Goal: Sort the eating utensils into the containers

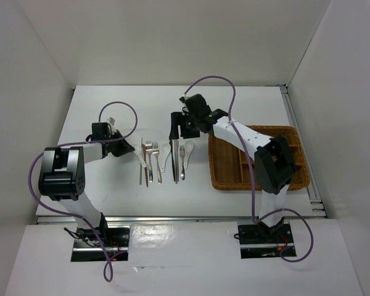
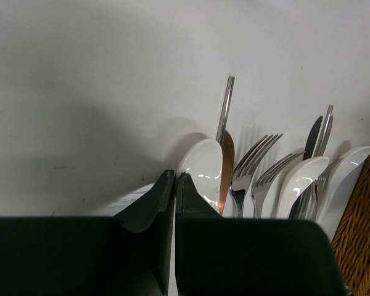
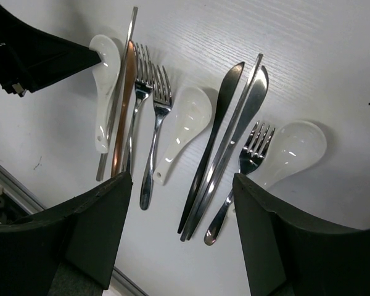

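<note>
The left end effector (image 2: 176, 180) has its two dark fingers pressed together with the rim of a spoon between them. Its tips sit at the edge of the bowl of the leftmost glossy white soup spoon (image 2: 203, 165).

From there a row of utensils runs rightward on the white surface (image 1: 111, 105), none of it in the tray:
- a thin silver metal rod (image 3: 119, 74)
- a flat copper-brown blade (image 3: 124, 105)
- two slim silver forks (image 3: 140, 86)
- a second white soup spoon (image 3: 186, 120)
- a slender dark knife (image 3: 219, 123), tight against a silver knife (image 3: 250, 111)
- a third fork (image 3: 250, 151)
- a third white spoon (image 3: 294, 147)

Their long axes lie roughly parallel, running from the near edge toward the far edge.

The right end effector (image 3: 182, 185) hovers over the right half of the row, fingers wide apart, and the opening is set across those axes. The two knives lie directly below, between the fingers.

Farthest right is the rectangular brown woven wicker tray (image 1: 228, 184) with inner dividers. It is near the right arm and well apart from the left.

The right arm looks better placed for the next pick. The smooth, thin metal pieces lie flat and close together, so one could slip or two could come up at once.
</note>
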